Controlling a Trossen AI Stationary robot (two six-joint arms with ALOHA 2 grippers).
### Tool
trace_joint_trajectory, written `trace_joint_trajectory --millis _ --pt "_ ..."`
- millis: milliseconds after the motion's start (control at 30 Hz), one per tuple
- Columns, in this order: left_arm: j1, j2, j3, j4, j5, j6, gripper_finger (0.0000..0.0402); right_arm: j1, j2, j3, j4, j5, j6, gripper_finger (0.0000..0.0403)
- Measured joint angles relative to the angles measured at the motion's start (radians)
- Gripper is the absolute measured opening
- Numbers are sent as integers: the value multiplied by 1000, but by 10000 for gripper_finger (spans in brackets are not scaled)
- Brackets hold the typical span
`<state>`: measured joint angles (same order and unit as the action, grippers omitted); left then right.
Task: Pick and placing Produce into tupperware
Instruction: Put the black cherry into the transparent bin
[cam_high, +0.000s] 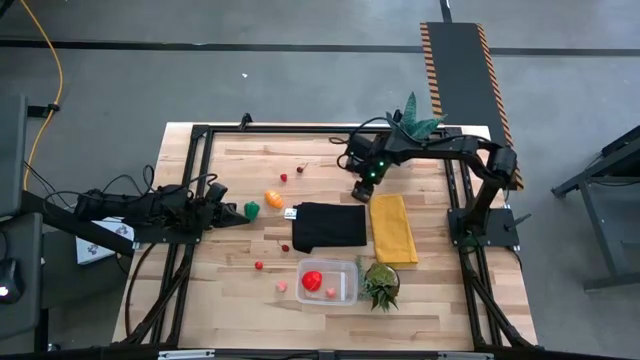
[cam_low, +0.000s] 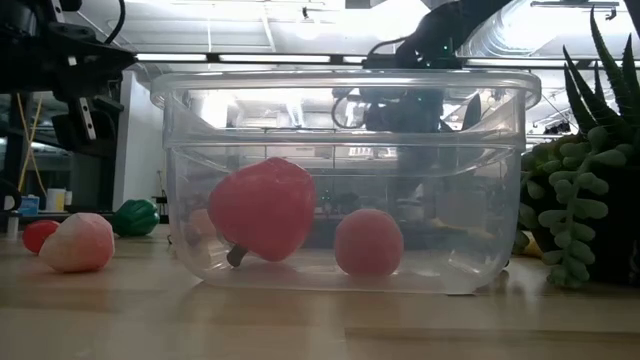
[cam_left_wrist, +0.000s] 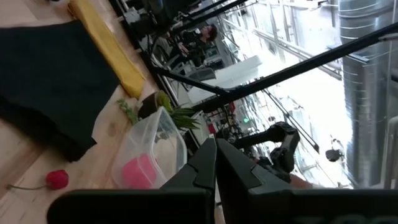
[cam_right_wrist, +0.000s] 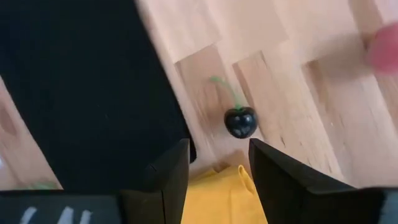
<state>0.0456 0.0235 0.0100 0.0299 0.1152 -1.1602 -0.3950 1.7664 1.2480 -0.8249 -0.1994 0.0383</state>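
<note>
The clear tupperware (cam_high: 345, 268) (cam_low: 350, 110) stands near the table's front edge, with a larger red piece of produce (cam_low: 262, 208) and a pink one (cam_low: 368, 242) resting on its floor. My right gripper (cam_high: 362, 188) (cam_right_wrist: 217, 165) hangs open, pointing down, above the gap between the black cloth (cam_high: 330, 226) and the yellow cloth (cam_high: 393, 228). A dark berry (cam_right_wrist: 240, 122) with a green stem lies on the wood just ahead of its fingertips, untouched. My left gripper (cam_high: 238, 212) (cam_left_wrist: 216, 165) waits shut at the table's left, beside the green piece (cam_high: 252, 209) and the orange piece (cam_high: 273, 198).
Small red berries (cam_high: 283, 178) (cam_high: 300, 168) (cam_high: 258, 265) and a pink one (cam_high: 283, 285) lie loose on the wood. A spiky potted plant (cam_high: 381, 285) stands right of the tub, and another plant (cam_high: 415, 118) at the far edge. The black frame rails (cam_high: 200, 160) border the table.
</note>
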Motion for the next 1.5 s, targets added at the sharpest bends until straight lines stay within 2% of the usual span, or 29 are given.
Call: trace_joint_trajectory --millis 233,433,1500 --pt "0 0 0 0 0 0 1 8 0 0 -10 27 -222 155" --pt "0 0 0 0 0 1 1 28 0 0 -11 94 -373 155" --pt "0 0 0 0 -3 5 1 35 100 0 30 121 -396 155"
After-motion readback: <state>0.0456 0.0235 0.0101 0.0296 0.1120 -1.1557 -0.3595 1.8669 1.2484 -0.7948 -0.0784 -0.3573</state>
